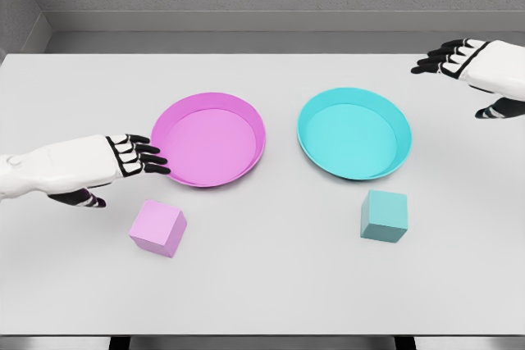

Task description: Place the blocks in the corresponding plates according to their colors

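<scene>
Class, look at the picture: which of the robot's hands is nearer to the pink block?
Left. The left hand hovers just above-left of the pink block; the right hand is far off at the table's upper right.

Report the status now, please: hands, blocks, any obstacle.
Left hand open, beside pink plate. Right hand open, far right. Pink block and teal block on table, outside plates; teal plate empty. No obstacle.

Light: bright, even, diffuse — no glare
Shadows: soft, faint beneath the plates and blocks
Focus: sharp throughout — no blur, no edge distortion
</scene>
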{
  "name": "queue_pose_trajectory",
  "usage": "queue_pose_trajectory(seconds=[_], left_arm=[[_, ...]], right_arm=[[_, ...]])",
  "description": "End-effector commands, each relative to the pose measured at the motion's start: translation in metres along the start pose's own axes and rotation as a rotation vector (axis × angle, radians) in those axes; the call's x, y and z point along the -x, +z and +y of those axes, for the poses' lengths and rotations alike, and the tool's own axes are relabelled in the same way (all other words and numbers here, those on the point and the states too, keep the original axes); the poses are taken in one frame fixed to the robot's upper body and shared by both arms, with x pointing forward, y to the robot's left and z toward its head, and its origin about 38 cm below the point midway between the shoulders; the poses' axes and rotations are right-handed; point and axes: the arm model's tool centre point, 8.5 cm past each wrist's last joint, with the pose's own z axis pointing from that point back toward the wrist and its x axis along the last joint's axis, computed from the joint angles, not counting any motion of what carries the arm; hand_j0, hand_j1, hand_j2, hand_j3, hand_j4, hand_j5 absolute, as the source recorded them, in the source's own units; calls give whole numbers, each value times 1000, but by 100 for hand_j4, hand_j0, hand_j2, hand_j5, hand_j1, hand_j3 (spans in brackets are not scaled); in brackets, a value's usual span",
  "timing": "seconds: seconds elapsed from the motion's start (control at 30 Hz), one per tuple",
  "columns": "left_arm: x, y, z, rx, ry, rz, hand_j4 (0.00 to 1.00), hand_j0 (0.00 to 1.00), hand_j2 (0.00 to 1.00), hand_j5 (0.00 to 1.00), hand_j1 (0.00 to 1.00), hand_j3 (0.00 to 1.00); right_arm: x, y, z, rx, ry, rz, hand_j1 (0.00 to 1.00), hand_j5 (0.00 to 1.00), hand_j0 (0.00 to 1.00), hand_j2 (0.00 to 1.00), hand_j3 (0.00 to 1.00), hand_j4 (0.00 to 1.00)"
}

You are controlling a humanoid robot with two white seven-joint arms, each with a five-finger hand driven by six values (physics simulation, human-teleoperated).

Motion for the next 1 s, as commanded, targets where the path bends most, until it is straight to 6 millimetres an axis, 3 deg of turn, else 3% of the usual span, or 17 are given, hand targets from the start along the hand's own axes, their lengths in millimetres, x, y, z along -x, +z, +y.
queue_pose_trajectory(seconds=[0.0, 0.27, 0.37, 0.47, 0.63, 0.7, 0.77, 0.97], left_arm=[[-1, 0, 0, -1, 5, -3, 100, 100, 100, 100, 100, 100], [-1, -1, 0, 0, 5, -5, 100, 100, 100, 100, 100, 100], [-1, -1, -1, 6, 3, -5, 100, 100, 100, 100, 100, 100], [-3, -7, -11, 58, -60, -9, 100, 100, 100, 100, 100, 100], [-2, -12, -17, 127, -183, 0, 100, 100, 100, 100, 100, 100], [-2, -17, -14, 129, -218, -2, 100, 100, 100, 100, 100, 100], [-1, -21, -10, 122, -239, -5, 100, 100, 100, 100, 100, 100], [-4, -29, -6, 161, -265, -44, 100, 100, 100, 100, 100, 100]], right_arm=[[0, 0, 0, 0, -3, 1, 100, 100, 100, 100, 100, 100], [9, 4, -3, 7, -8, 28, 100, 100, 100, 100, 100, 100], [4, 1, 6, -9, -18, 14, 100, 100, 100, 100, 100, 100], [-15, -15, 14, -52, -1, -53, 100, 100, 100, 100, 100, 100], [-46, -57, 6, -158, 91, -200, 100, 100, 100, 100, 100, 100], [-63, -59, 25, -241, 110, -257, 100, 100, 100, 100, 100, 100], [-78, -54, 26, -266, 142, -298, 100, 100, 100, 100, 100, 100], [-89, -56, 44, -318, 129, -338, 100, 100, 100, 100, 100, 100]])
